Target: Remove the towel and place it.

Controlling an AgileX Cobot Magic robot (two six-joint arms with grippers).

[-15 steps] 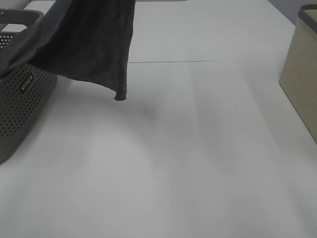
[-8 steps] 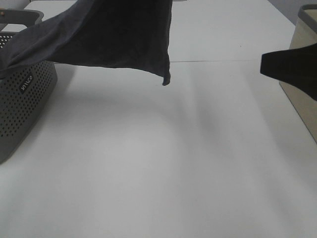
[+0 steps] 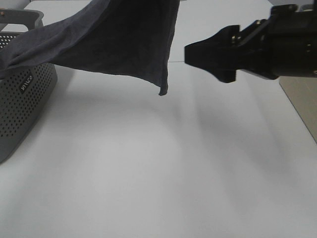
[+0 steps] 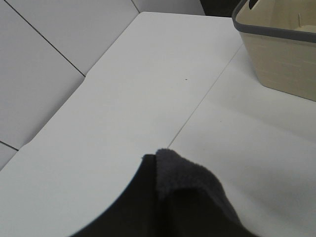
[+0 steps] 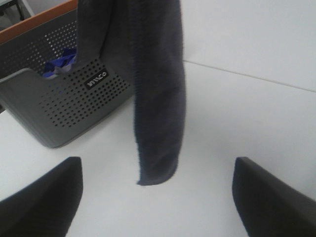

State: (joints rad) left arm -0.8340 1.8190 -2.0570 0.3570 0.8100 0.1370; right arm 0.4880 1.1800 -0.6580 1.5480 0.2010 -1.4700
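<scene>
The dark charcoal towel [image 3: 119, 39] hangs in the air at the upper left. One end trails over the grey perforated basket [image 3: 20, 99], and a free corner hangs at mid-table. My left gripper is above the exterior view. In the left wrist view a towel fold [image 4: 182, 177] sits bunched at its dark fingers, so it is shut on the towel. My right gripper [image 3: 193, 53] is open and empty, just right of the towel's hanging edge. In the right wrist view the towel [image 5: 158, 89] hangs ahead between its spread fingers [image 5: 44, 197].
A blue cloth [image 5: 59, 64] lies inside the grey basket [image 5: 74, 103]. A beige bin [image 3: 302, 99] stands at the right edge of the table, and it also shows in the left wrist view [image 4: 281, 49]. The white table [image 3: 148, 173] spreads below the towel.
The towel's hanging corner has swung to the right. My right arm has come in from the right edge and now reaches close to the towel's edge.
</scene>
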